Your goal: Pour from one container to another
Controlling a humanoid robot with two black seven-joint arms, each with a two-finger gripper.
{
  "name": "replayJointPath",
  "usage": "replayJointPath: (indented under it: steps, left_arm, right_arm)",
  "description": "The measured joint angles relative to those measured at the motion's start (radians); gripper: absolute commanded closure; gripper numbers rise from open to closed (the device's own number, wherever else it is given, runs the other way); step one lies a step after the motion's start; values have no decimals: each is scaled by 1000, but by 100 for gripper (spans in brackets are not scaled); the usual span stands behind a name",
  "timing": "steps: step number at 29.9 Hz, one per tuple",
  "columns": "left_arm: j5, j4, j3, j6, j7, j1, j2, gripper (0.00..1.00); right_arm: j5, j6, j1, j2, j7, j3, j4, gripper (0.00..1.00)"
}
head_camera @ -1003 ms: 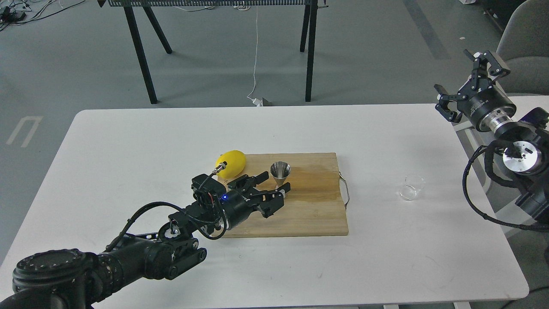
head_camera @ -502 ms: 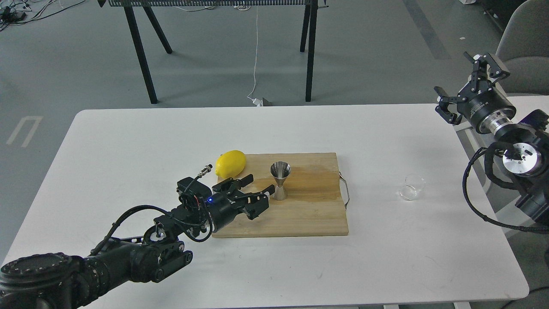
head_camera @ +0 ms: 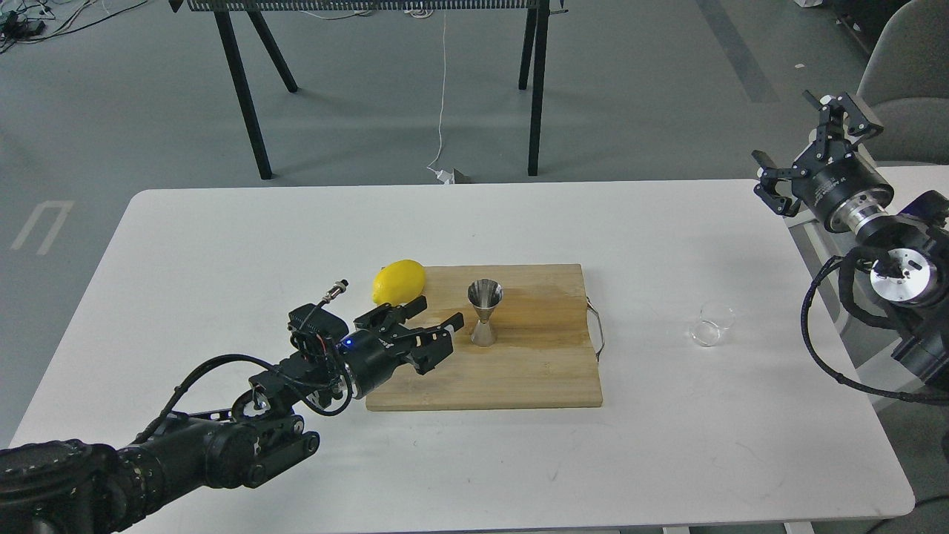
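Note:
The steel hourglass jigger point(head_camera: 484, 312) stands upright on the wooden cutting board point(head_camera: 534, 363), free of any grip. Just left of it my left gripper point(head_camera: 437, 312) is open and empty, its fingertips a short gap from the jigger's waist. The clear glass cup point(head_camera: 712, 323) sits on the white table to the right of the board, upright; I cannot tell what it holds. My right gripper point(head_camera: 804, 141) hovers open and empty above the table's far right edge, well away from the cup.
A yellow lemon point(head_camera: 399, 281) lies at the board's back left corner, close to my left gripper. The board has a wire handle point(head_camera: 597, 335) on its right side. The white table point(head_camera: 222, 245) ends near my right arm.
My left gripper has drawn back to the left, away from the jigger, which stays standing on the board. The right gripper has barely shifted.

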State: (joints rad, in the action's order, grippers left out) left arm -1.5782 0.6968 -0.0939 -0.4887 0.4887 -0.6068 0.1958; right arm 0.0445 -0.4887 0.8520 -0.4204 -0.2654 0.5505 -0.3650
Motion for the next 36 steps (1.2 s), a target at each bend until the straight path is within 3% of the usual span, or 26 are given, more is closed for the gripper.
replayJointPath:
  steps: [9, 19, 24, 27, 29, 33, 36]
  left_arm:
    - [4, 52, -31, 0, 0, 0, 99, 19]
    - [42, 69, -193, 0, 0, 3, 273, 18]
    - [186, 70, -273, 0, 0, -7, 325, 17]
    - [278, 70, -344, 13, 0, -17, 333, 16]
    - [323, 70, -391, 81, 0, -27, 334, 15]
    - [417, 70, -494, 329, 0, -58, 332, 15]
    - [499, 70, -562, 526, 0, -85, 329, 14]
  right_arm:
    - [0, 0, -4, 0, -1, 0, 0, 1]
    - [8, 0, 1, -9, -5, 2, -19, 0]
    - [9, 0, 17, -47, -3, 0, -104, 1]
    - [22, 0, 37, -98, 20, 7, -161, 1]
    - [57, 0, 42, -120, 61, 7, -185, 0]
    - [131, 0, 38, -217, 170, 0, -282, 0]
    - [137, 0, 25, -316, 204, -9, -384, 0]
